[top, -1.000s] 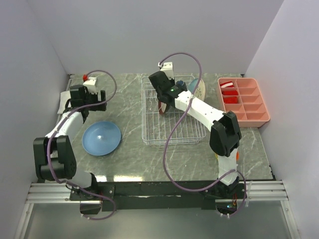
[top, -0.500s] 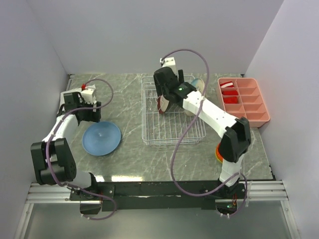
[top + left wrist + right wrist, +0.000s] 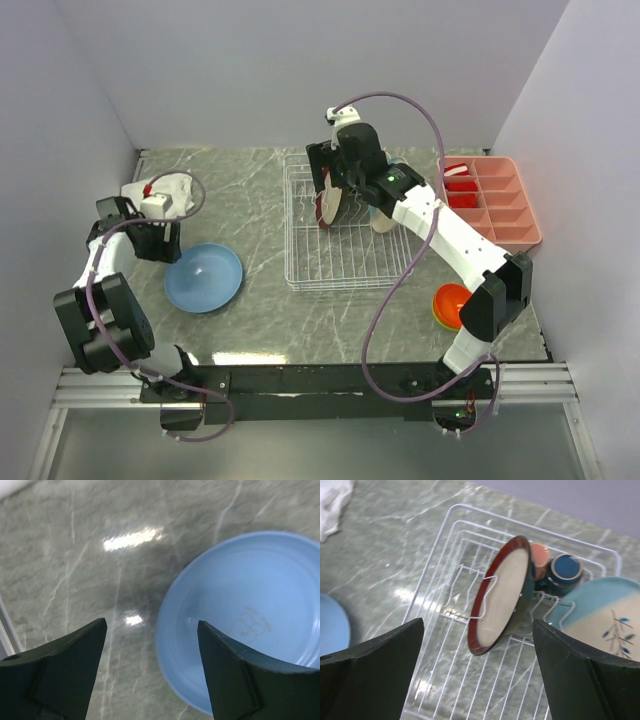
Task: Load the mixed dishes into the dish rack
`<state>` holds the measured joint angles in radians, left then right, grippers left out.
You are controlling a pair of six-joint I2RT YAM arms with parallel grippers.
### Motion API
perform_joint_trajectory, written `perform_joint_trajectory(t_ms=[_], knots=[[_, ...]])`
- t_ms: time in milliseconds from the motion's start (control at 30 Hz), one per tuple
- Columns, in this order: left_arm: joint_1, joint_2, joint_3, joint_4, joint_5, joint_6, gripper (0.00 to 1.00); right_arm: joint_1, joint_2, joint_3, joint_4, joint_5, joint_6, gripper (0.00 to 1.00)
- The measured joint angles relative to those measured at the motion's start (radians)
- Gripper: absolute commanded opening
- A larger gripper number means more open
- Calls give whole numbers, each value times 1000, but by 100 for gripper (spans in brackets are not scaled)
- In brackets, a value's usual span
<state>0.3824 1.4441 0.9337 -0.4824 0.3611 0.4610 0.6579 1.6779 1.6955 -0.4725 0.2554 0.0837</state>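
The white wire dish rack (image 3: 340, 268) (image 3: 445, 650) holds a maroon-rimmed plate (image 3: 326, 208) (image 3: 501, 595) standing on edge between prongs. Behind that plate are a dark blue mug (image 3: 568, 569) and a cream-and-light-blue plate (image 3: 605, 617) (image 3: 384, 218). My right gripper (image 3: 340, 192) (image 3: 477, 624) hangs open above the maroon-rimmed plate, not touching it. A light blue plate (image 3: 204, 277) (image 3: 245, 615) lies on the table at the left. My left gripper (image 3: 155, 243) (image 3: 151, 625) is open over its left rim. An orange bowl (image 3: 453, 300) sits at the right, partly hidden by the arm.
A pink compartment tray (image 3: 490, 200) with red items stands at the back right. A white cloth (image 3: 165, 188) (image 3: 332, 500) lies at the back left, close to my left arm. Grey walls close in the table on three sides.
My right gripper has opened, let go of the maroon-rimmed plate and lifted off it. My left gripper has swung toward the light blue plate's left rim, its jaws slightly narrower.
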Motion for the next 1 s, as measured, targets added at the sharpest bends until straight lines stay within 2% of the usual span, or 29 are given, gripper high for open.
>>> perform_joint_trajectory(t_ms=[133,267,333,367,467,567,600,633,700,833,1000], knots=[[58,49,0,-21,23,39,68,-45,0,0,-17,-150,1,100],[85,127,1,-60,54,81,64,-70,0,-6,-23,-255,-3,93],[85,163,1,-69,71,97,53,-74,0,-10,-24,-290,-6,90],[85,176,1,-73,75,101,50,-74,0,-10,-24,-307,-10,86],[85,218,22,-80,93,113,41,-74,0,-10,-22,-353,-26,85],[88,256,53,-84,118,121,18,-74,0,-10,-23,-386,-37,85],[88,266,61,-87,129,121,7,-74,0,-10,-22,-393,-38,84],[88,275,70,-92,141,121,3,-74,0,-10,-22,-401,-39,84],[92,287,103,-131,180,124,2,-76,0,-10,-23,-417,-41,84],[90,296,165,-194,242,125,1,-89,4,-2,-29,-499,-50,91],[48,304,337,-225,306,130,1,-101,75,98,-51,-632,-78,91]])
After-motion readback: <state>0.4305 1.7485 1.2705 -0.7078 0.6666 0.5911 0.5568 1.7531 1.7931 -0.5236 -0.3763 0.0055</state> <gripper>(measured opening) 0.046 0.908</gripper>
